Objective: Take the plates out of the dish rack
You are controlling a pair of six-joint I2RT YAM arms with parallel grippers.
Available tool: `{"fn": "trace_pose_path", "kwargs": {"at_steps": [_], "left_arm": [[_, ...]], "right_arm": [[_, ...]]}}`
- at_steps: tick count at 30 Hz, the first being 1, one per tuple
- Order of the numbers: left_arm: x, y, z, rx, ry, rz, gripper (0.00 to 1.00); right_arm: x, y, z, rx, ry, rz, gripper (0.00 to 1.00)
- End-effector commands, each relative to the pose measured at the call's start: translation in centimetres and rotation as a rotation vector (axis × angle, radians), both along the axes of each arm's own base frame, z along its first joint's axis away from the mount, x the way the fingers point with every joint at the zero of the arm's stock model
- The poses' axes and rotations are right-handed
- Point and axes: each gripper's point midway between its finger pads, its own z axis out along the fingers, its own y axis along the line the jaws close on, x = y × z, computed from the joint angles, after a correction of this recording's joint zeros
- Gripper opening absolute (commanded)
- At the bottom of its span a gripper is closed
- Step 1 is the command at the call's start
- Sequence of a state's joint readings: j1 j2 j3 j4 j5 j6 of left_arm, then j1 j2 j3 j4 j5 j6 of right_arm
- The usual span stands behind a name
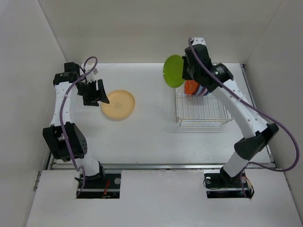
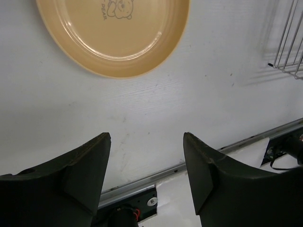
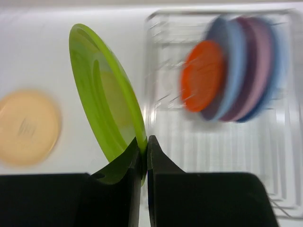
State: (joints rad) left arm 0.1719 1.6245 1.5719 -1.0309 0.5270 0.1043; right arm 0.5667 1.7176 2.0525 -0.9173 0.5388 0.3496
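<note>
One green plate (image 3: 104,94), pinched at its rim by the right gripper (image 3: 143,156), stands upright just left of the dish rack (image 1: 203,113) holding the other plates (image 3: 246,71); the left gripper (image 2: 147,161) is part open above the table (image 1: 151,137) near the flat pale yellow plate (image 2: 113,38).

Beyond the right gripper (image 3: 143,146), the rack (image 3: 213,151) and its plates (image 3: 236,71) are blurred, and their number cannot be told. The green plate (image 3: 106,99) has its lower rim hidden between the fingers (image 3: 163,170). Ahead of the left gripper (image 2: 147,161), the yellow plate (image 2: 113,42) is cut by the top edge.
</note>
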Motion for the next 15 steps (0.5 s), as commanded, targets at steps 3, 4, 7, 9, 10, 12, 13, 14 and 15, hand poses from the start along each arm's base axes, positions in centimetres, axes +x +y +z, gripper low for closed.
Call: {"fn": "trace_pose_path", "kwargs": {"at_steps": [3, 4, 7, 9, 10, 12, 13, 14, 15], "left_arm": [[-2.5, -0.4, 3.2, 0.017, -0.063, -0.069, 0.60], [-2.7, -0.2, 3.1, 0.031, -0.063, -0.075, 0.60], [-3.8, 0.0, 2.6, 0.055, -0.058, -0.085, 0.61], [-4.1, 0.2, 2.4, 0.068, -0.058, -0.089, 0.61], [-4.3, 0.4, 2.3, 0.068, -0.056, -0.080, 0.61], [-4.6, 0.5, 2.2, 0.076, -0.054, -0.077, 0.61], [-4.5, 0.5, 2.0, 0.076, -0.054, -0.077, 0.61], [-4.6, 0.5, 2.2, 0.078, -0.063, -0.077, 0.61], [-4.6, 0.5, 2.2, 0.083, -0.067, -0.086, 0.61]], "right_arm": [[-6.7, 13.1, -11.5, 0.240, 0.360, 0.703, 0.00], [-7.1, 14.5, -13.0, 0.256, 0.385, 0.762, 0.00], [-10.1, 17.0, -16.9, 0.248, 0.486, 0.865, 0.00], [-10.5, 18.4, -18.6, 0.239, 0.502, 0.891, 0.00], [-10.6, 19.3, -19.4, 0.248, 0.511, 0.915, 0.00], [-10.9, 19.7, -21.1, 0.237, 0.545, 0.917, 0.00], [-10.6, 19.8, -21.8, 0.230, 0.548, 0.909, 0.00], [-10.4, 19.7, -22.5, 0.219, 0.559, 0.896, 0.00], [-10.3, 19.7, -24.0, 0.210, 0.590, 0.874, 0.00]]}}
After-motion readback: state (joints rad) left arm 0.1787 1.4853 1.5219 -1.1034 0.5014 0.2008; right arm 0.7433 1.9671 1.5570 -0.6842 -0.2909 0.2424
